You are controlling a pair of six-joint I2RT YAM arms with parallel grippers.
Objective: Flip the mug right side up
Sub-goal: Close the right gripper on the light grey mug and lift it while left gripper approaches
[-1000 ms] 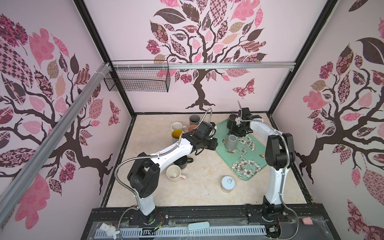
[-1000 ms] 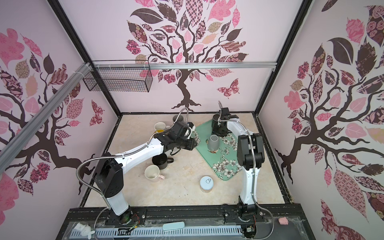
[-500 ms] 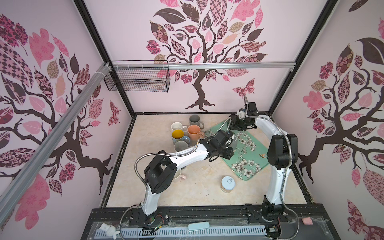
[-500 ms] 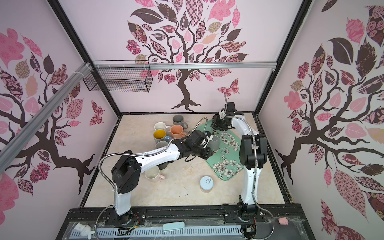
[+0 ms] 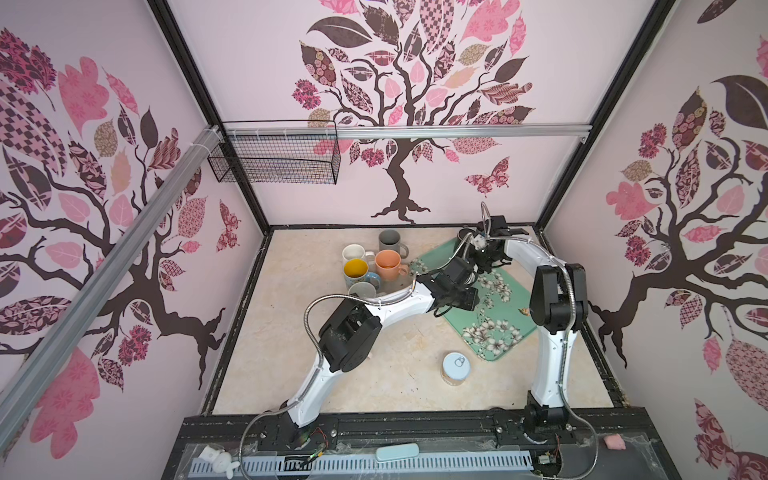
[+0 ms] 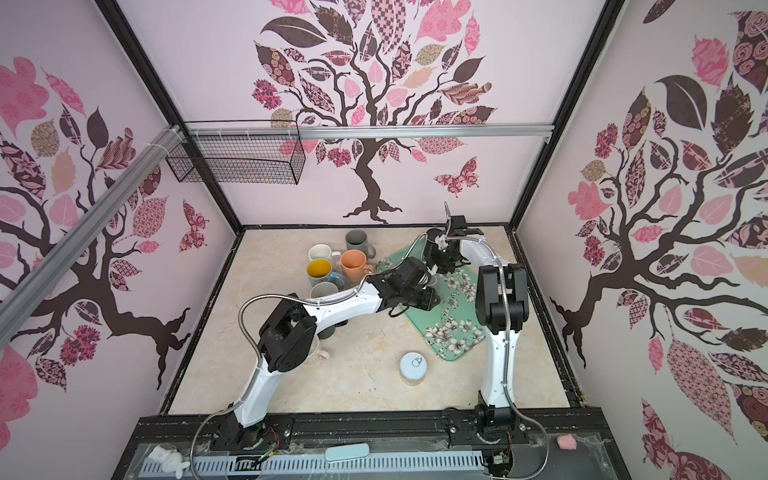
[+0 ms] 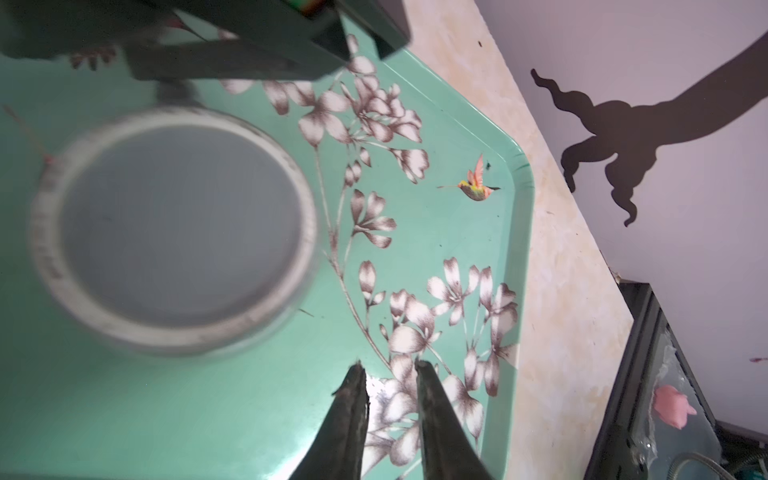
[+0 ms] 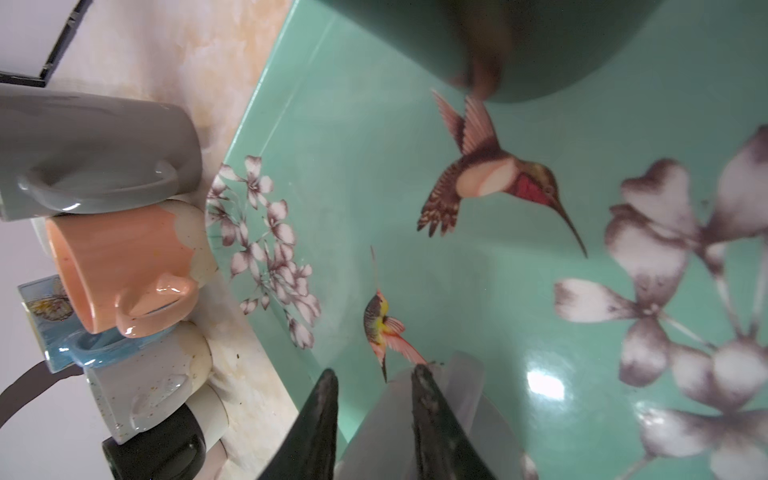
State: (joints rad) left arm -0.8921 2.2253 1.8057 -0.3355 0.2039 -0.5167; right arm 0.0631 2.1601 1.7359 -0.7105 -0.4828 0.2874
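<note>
The grey mug [image 7: 174,228] stands upside down on the green flowered tray [image 7: 436,224], its ringed base facing up. My left gripper [image 7: 388,370] hovers over bare tray just beside the mug, open by a narrow gap with nothing in it. My right gripper [image 8: 374,374] is low at the mug's handle side. Blurred grey mug [image 8: 386,424] shows between and behind its fingers. Whether they grip it is unclear. In both top views the two wrists [image 5: 453,282] [image 6: 444,257] crowd over the far part of the tray [image 5: 498,324] and hide the mug.
Several upright mugs cluster left of the tray, among them a grey one [image 5: 390,240], an orange one [image 5: 388,262] and a yellow-lined one [image 5: 355,269]. A dark mug [image 6: 432,235] stands at the tray's far corner. A can [image 5: 456,365] stands toward the front. A cream mug [image 6: 318,353] sits under the left arm.
My left arm has swung from the mug cluster across to the tray, beside the mug. My right gripper pulled back to the far corner, then came down at the mug, fingers narrowing.
</note>
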